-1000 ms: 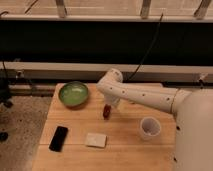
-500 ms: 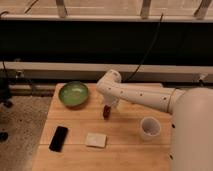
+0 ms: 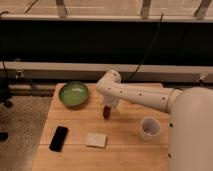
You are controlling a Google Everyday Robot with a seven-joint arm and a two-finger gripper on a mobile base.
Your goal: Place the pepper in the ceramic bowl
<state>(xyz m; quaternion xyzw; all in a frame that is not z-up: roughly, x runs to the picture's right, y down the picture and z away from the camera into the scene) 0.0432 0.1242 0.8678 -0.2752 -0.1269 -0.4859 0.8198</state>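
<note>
1. Camera view, landmark = the ceramic bowl; it sits at the far left of the wooden table, glossy green inside, darker rim; nothing visible inside it.
2. The gripper is to the right of the bowl and slightly nearer the camera, clear of the rim, pointing down and low over the tabletop.
3. The pepper, small and dark red, shows directly at the gripper's lower end, right of the bowl and apart from it; it looks upright rather than flat.
4. End effector state: cannot tell whether it is clamped on the pepper or merely over it; cannot tell whether the pepper touches the table.
5. The white arm runs from the gripper away from the bowl to the right, joining the robot body, which fills the lower right corner.
6. A white cup stands well to the right of the bowl, nearer the camera, just beside the robot body; upright, mouth up.
7. A black phone lies flat nearer the camera than the bowl, slightly to its left, well apart from it.
8. A pale flat square item lies just right of the phone, nearer the camera than the bowl; material unclear.
9. A black cable hangs behind the table, up and to the right of the bowl, against a dark wall panel.
</note>
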